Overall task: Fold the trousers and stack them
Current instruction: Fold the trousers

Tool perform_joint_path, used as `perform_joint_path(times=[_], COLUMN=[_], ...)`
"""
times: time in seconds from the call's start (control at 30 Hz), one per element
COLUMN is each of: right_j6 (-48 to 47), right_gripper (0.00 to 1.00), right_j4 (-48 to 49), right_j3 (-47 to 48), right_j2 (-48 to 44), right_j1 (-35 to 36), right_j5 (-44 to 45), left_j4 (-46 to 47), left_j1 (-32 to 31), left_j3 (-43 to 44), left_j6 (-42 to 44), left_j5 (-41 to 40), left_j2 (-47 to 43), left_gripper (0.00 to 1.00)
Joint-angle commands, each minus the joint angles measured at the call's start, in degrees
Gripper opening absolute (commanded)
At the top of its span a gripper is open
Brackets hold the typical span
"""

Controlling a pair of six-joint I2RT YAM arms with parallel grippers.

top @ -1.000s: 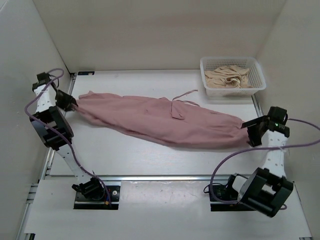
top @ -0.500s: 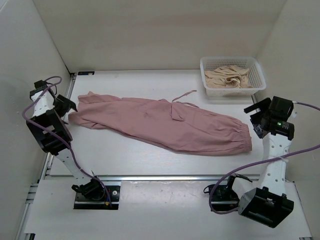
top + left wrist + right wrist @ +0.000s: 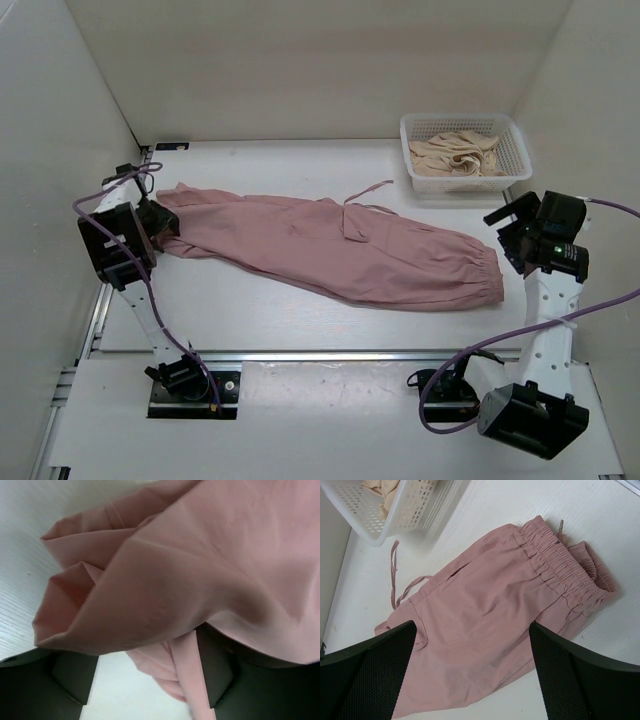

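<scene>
The dusty-pink trousers point(image 3: 330, 245) lie flat across the table, leg ends at the left, gathered waistband point(image 3: 490, 270) at the right. A patch pocket point(image 3: 355, 222) and a drawstring point(image 3: 368, 190) show near the middle. My left gripper point(image 3: 160, 220) is at the leg ends. In the left wrist view point(image 3: 145, 675) its jaws stand wide apart with bunched fabric point(image 3: 165, 580) between and over them. My right gripper point(image 3: 508, 232) is open and empty, raised beside the waistband. The right wrist view point(image 3: 470, 670) looks down on the waistband point(image 3: 570, 570).
A white plastic basket point(image 3: 470, 186) holding a beige cloth point(image 3: 455, 152) stands at the back right; it also shows in the right wrist view point(image 3: 405, 510). White walls close in the table on three sides.
The trousers were held stretched between both grippers; now they lie flat on the table. The right gripper let go and rose away. The left gripper let go, backed off, then came back onto the leg ends.
</scene>
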Motion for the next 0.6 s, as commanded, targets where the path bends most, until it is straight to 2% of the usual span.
perform_joint_path(times=[0.0,0.07,0.1,0.13,0.3,0.4,0.53,0.57], right_j6=[-1.35,-1.87,-1.88,-1.88,-3.10,-3.11,-3.11,-3.11], right_gripper=[0.98,0.98,0.98,0.98,0.98,0.98,0.98,0.98], right_j4=[-0.84,-1.36,-1.36,-1.36,-3.03,-3.03,-3.03,-3.03], right_j3=[-0.67,-1.20,-1.20,-1.20,-0.15,0.55,1.17,1.87], right_j2=[-1.88,-1.89,-1.89,-1.89,-3.11,-3.12,-3.12,-3.12], right_j1=[0.33,0.33,0.33,0.33,0.33,0.33,0.33,0.33], right_j5=[-1.04,-1.04,-1.04,-1.04,-2.35,-3.14,-3.67,-3.67], left_j4=[1.59,1.59,1.59,0.54,-5.24,-8.33,-9.84,-11.23], left_j1=[0.19,0.19,0.19,0.19,-1.47,-4.90,-10.25,-13.14], left_j3=[2.75,4.33,5.99,7.05,15.39,23.48,29.99,31.65], left_j6=[-1.52,-1.52,-1.52,-1.52,0.76,2.96,6.65,7.26], left_j5=[-3.13,-3.14,-3.75,-3.75,-6.56,-8.50,-3.68,-4.62], left_j2=[0.93,1.46,1.46,1.46,-1.88,-3.82,-7.24,-7.94], left_gripper=[0.71,0.44,0.18,0.10,0.10,0.10,0.10,0.10])
